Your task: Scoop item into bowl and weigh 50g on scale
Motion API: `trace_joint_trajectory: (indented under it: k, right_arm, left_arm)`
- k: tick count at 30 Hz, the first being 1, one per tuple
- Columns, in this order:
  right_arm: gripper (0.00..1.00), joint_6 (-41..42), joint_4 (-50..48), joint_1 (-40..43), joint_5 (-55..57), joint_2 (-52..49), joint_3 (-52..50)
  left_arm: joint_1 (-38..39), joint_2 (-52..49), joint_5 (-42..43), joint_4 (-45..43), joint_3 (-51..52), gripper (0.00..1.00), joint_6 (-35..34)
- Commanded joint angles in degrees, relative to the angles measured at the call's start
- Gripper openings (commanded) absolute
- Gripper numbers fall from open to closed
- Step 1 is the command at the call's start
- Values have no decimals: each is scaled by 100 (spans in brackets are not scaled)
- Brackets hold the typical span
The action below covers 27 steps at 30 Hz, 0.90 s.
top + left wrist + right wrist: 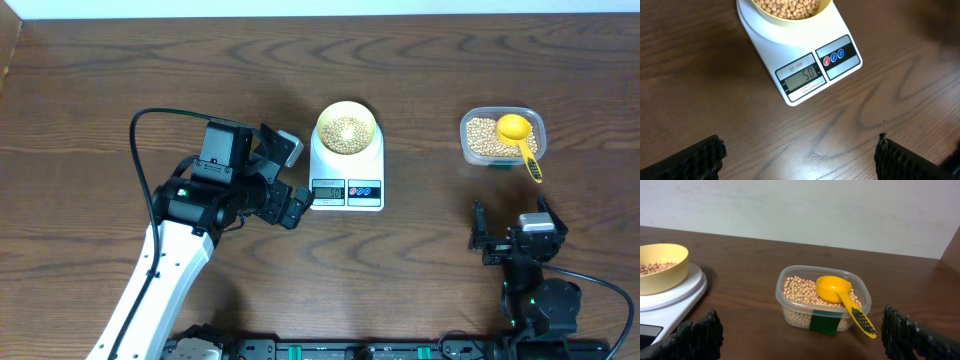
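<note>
The pale yellow bowl (347, 130) sits on the round platform of the white scale (347, 185) and holds tan beans (790, 7). The scale's display (804, 76) reads 50. My left gripper (293, 176) is open just left of the scale's front, above bare wood, with nothing between its fingers (695, 160). My right gripper (512, 224) is open too, low near the front edge and empty, facing the clear tub (822, 297) of beans. The bright yellow scoop (837, 292) rests in that tub, its handle hanging over the rim.
The clear tub (502, 136) stands at the right, a hand's width from the scale. A black cable (145, 150) loops behind the left arm. The table's back edge and a pale wall show beyond the tub.
</note>
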State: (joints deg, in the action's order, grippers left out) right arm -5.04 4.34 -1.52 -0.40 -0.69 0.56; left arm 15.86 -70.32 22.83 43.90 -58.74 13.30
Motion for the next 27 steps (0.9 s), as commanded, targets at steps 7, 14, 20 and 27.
trace_joint_trajectory:
  k: [7, 14, 20, 27]
  right_arm:
    - [99, -61, 13, -9, 4, 39, -20]
    - [99, -61, 11, -9, 4, 39, -20]
    - [99, -61, 11, -9, 4, 39, -20]
    - [99, -61, 11, -9, 4, 39, -20]
  left_arm:
    - [4, -9, 70, 17, -7, 98, -50]
    - [4, -9, 70, 20, -7, 98, -48]
    - [4, -9, 72, 17, -7, 98, -50]
    - [-2, 295, -326, -155, -7, 98, -52]
